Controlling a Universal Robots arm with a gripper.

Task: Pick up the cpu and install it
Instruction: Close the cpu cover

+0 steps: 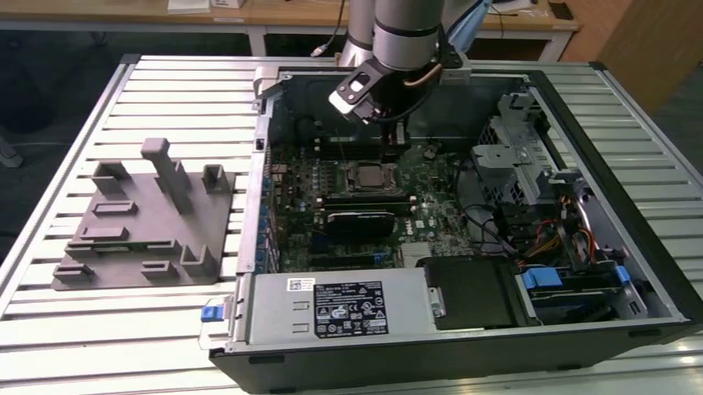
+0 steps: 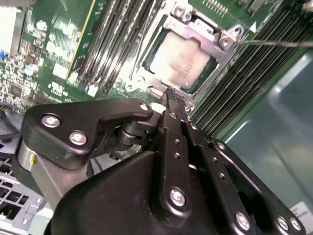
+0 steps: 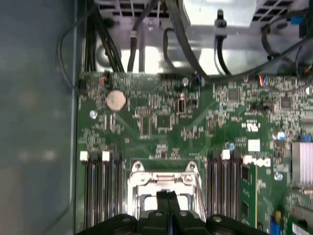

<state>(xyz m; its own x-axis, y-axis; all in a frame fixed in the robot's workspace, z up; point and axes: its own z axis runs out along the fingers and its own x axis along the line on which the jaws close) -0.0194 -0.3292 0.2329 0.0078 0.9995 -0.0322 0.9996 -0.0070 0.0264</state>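
Desk point(image 1: 132, 329): is carrying everything; its slatted metal top is showing all round.
Case point(image 1: 462, 362): is lying open on the desk, its inside facing up.
Board point(image 1: 434, 206): is lying flat inside the case, taking up the half toward the exterior view's left.
Fixture point(image 1: 137, 222): is sitting on the desk at the exterior view's left of the case, well apart from the arm.
Arm point(image 1: 404, 33): is reaching down into the far part of the case.
End effector point(image 2: 172, 95): is hovering just over the socket point(image 2: 222, 41), fingers pressed together and gripping nothing.
Cpu point(image 2: 182, 61): is sitting flat inside the socket's metal frame, silver top up, just beyond the fingertips.
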